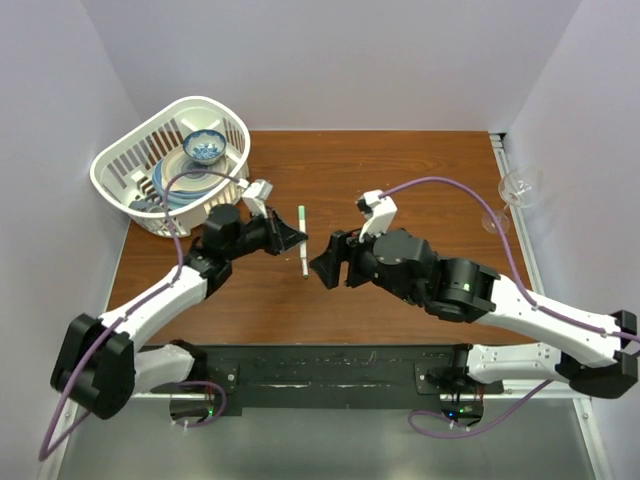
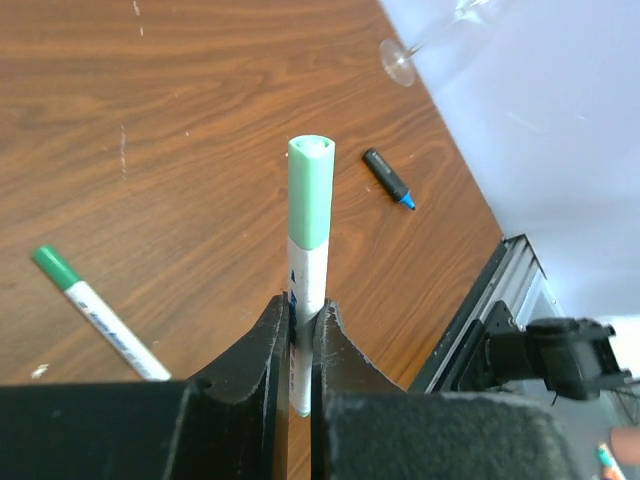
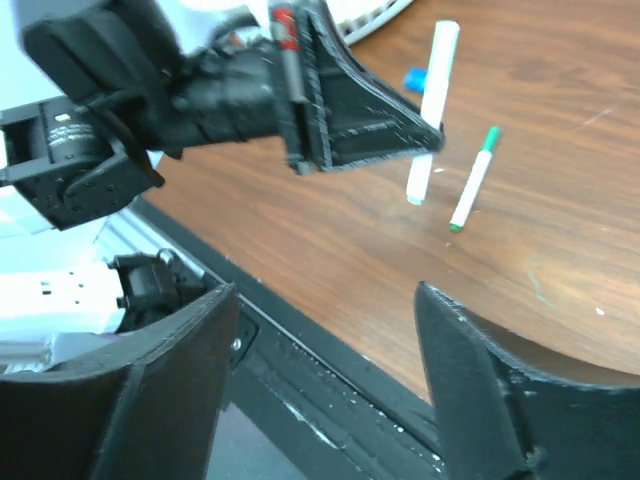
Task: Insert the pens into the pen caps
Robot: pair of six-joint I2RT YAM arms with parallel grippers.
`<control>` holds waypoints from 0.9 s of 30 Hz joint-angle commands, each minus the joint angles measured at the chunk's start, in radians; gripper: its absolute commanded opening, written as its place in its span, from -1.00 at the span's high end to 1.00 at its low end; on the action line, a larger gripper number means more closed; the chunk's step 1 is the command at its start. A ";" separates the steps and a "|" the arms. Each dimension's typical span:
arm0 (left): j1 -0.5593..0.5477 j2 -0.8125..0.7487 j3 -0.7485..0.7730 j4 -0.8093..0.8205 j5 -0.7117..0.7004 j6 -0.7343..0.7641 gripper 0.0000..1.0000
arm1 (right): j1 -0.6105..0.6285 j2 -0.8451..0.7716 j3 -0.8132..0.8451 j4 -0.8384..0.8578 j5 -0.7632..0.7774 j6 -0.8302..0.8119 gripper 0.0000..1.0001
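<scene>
My left gripper (image 1: 298, 240) (image 2: 303, 308) is shut on a white pen (image 2: 306, 265) whose far end wears a pale green cap (image 2: 311, 190); the pen is held off the wooden table (image 1: 420, 180). In the right wrist view the left gripper (image 3: 425, 135) and this pen (image 3: 436, 70) show at the top. A second white pen with a green end (image 2: 95, 310) (image 3: 472, 185) lies on the table beside it. A stubby dark piece with a blue tip (image 2: 388, 178) lies farther off. My right gripper (image 1: 322, 265) (image 3: 322, 300) is open and empty, facing the left one.
A white basket (image 1: 125, 165) with a bowl and plates stands at the back left. A wine glass (image 1: 518, 190) (image 2: 400, 60) stands at the table's right edge. The black base rail (image 1: 330, 365) runs along the near edge.
</scene>
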 commanded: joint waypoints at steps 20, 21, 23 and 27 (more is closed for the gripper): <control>-0.259 0.642 0.413 -0.382 -0.523 -0.189 0.81 | 0.001 -0.280 -0.206 -0.090 0.208 -0.041 -0.69; -0.261 0.648 0.417 -0.385 -0.530 -0.191 0.80 | 0.001 -0.283 -0.208 -0.093 0.208 -0.038 -0.68; -0.259 0.662 0.423 -0.408 -0.549 -0.203 0.79 | 0.001 -0.289 -0.220 -0.093 0.210 -0.032 -0.69; -0.262 0.668 0.429 -0.468 -0.579 -0.226 0.64 | 0.001 -0.294 -0.235 -0.092 0.208 -0.027 -0.69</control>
